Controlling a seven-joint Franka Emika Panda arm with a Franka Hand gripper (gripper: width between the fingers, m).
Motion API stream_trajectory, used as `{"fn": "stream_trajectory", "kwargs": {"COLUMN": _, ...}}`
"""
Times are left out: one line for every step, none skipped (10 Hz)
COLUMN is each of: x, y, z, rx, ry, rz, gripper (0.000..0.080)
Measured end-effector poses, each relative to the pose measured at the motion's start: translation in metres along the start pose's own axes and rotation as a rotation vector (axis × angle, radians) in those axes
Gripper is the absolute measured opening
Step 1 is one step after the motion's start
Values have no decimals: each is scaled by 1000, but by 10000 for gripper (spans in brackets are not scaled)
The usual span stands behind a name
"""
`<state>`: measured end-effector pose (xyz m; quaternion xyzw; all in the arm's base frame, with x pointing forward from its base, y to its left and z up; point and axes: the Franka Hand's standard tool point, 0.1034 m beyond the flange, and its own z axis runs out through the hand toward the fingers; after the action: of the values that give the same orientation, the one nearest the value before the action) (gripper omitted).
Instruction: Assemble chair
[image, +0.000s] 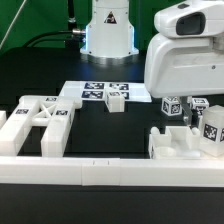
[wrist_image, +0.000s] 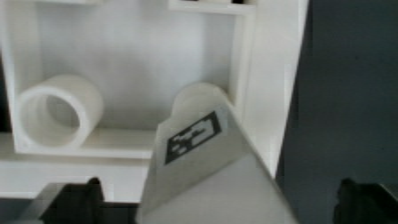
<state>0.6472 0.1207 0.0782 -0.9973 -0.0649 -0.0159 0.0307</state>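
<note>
The chair lies in loose white tagged parts. In the wrist view my gripper (wrist_image: 222, 203) is open. Its dark fingertips (wrist_image: 80, 200) stand wide apart on either side of a white part with a tag (wrist_image: 196, 138), and neither touches it. Behind that part lies a framed white piece (wrist_image: 240, 60) with a round post (wrist_image: 63, 112) in it. In the exterior view the arm's white hand (image: 185, 50) hangs over the tagged parts (image: 205, 118) at the right. A two-legged frame with a crosspiece lies at the left.
The marker board (image: 92, 92) lies at the middle back, with a small white part (image: 115, 101) at its edge. A long white border rail (image: 110, 175) runs along the front. A white block (image: 180, 145) stands at the front right. The arm's base (image: 108, 30) stands behind.
</note>
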Motion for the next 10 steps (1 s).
{"fn": "stream_trajectory", "kwargs": {"x": 0, "y": 0, "z": 0, "rx": 0, "ry": 0, "rz": -50, "gripper": 649}}
{"fn": "stream_trajectory", "kwargs": {"x": 0, "y": 0, "z": 0, "rx": -3, "ry": -1, "rz": -130, "gripper": 649}}
{"fn": "stream_trajectory", "kwargs": {"x": 0, "y": -2, "z": 1, "rx": -17, "ry": -3, "rz": -214, "gripper": 649}}
{"fn": "stream_trajectory", "kwargs": {"x": -1, "y": -1, "z": 1, "rx": -18, "ry": -5, "rz": -278, "gripper": 649}}
{"fn": "stream_trajectory", "kwargs": {"x": -1, "y": 2, "z": 0, "rx": -20, "ry": -7, "rz": -365, "gripper": 649}}
{"fn": "stream_trajectory", "kwargs": {"x": 0, "y": 2, "z": 0, "rx": -23, "ry": -2, "rz": -407, "gripper": 649}}
{"fn": "stream_trajectory", "kwargs": {"x": 1, "y": 0, "z": 0, "rx": -26, "ry": 5, "rz": -421, "gripper": 564}}
{"fn": "stream_trajectory", "kwargs": {"x": 1, "y": 1, "z": 0, "rx": -25, "ry": 5, "rz": -414, "gripper": 422}}
{"fn": "stream_trajectory", "kwargs": {"x": 1, "y": 1, "z": 0, "rx": -25, "ry": 5, "rz": -414, "gripper": 287}}
{"fn": "stream_trajectory", "kwargs": {"x": 1, "y": 1, "z": 0, "rx": -25, "ry": 5, "rz": -410, "gripper": 287}}
